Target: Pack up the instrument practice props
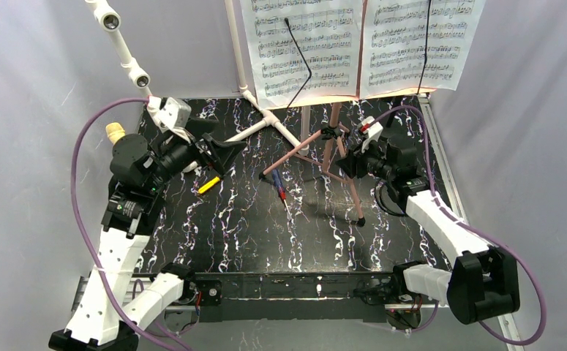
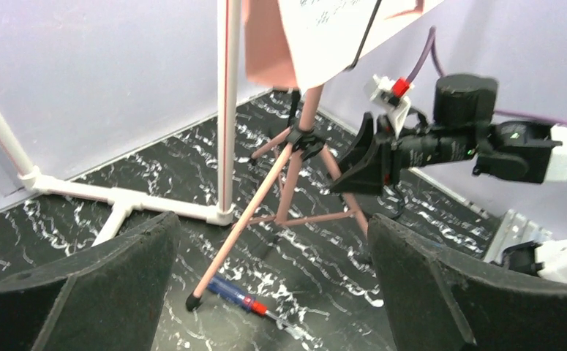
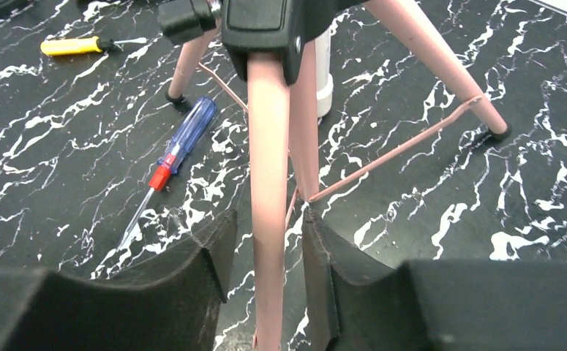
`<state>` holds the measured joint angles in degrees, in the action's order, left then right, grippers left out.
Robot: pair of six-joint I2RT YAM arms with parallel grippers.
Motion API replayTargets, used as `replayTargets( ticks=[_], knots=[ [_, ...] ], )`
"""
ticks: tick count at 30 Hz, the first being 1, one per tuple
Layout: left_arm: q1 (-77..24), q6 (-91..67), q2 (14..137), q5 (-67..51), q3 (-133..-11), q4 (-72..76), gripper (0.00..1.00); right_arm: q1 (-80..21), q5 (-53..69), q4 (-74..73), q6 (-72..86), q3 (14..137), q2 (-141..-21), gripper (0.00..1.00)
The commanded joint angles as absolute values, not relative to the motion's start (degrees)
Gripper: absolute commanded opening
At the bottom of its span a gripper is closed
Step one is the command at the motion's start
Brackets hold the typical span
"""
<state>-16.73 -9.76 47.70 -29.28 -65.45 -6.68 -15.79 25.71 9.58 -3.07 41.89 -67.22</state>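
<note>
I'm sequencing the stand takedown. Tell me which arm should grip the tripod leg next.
Right. The right gripper has a pink tripod leg between its open fingers, not clamped. The left gripper is open, empty, and well back from that leg.

A music stand stands upright at the back of the bench. Its pink board carries two white sheet-music pages side by side, printed with staves, each crossed by a thin black rod. Below, a pink post runs into a black hub, from which three pink tripod legs splay outward, braced by thin pink struts and tipped with black feet resting on the bench. One leg passes between the fingers of the right claw, with narrow gaps either side.
</note>
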Motion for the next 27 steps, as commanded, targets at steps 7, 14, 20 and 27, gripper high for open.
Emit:
replayTargets(
  ticks=[7, 14, 20, 27],
  knots=[
    [-17.1, -16.7, 52.8, -33.6, -79.9, -13.0, 0.98, -15.6, 21.5, -7.3, -0.5, 49.1, -56.9, 0.69],
    [-17.1, -22.5, 59.6, -33.5, -88.5, -14.1, 0.98, -15.6, 27.6, -25.4, 2.2, 61.2, -52.5, 0.99],
    [-17.2, -27.1, 65.5, -33.9, -94.9, -14.0, 0.96, -15.6, 33.0, -30.6, 3.8, 69.4, -48.6, 0.99],
    [-17.8, -28.6, 69.2, -34.3, -100.5, -14.1, 0.92, -15.6, 45.1, -30.1, 5.8, 80.1, -51.5, 0.98]
  ],
)
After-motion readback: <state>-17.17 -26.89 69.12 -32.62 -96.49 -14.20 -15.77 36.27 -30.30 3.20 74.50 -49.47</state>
